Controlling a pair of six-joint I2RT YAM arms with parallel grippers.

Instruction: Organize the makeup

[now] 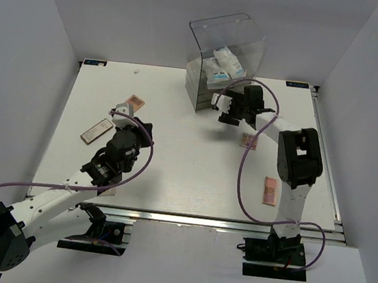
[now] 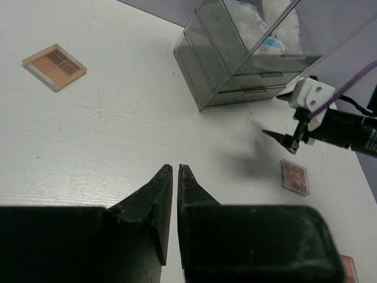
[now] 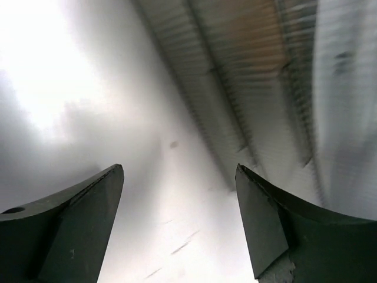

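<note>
Flat pink-brown plastic palettes (image 1: 270,190) scattered twd left & right edges: prob. light, stiff, slick, so pinch across thin sides. L gripper (image 2: 175,168) closed, empty; R gripper (image 3: 179,168) wide, empty, by far-edge clear acrylic drawer box (image 1: 197,87).

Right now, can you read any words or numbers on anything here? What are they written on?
No text here can be read.
white packets in the top of the clear acrylic drawer box: blue print, too small and blurred to read.
blue tags at the far corners of the table: too small to read.
four-colour palette and small palette: no lettering shows.
</note>
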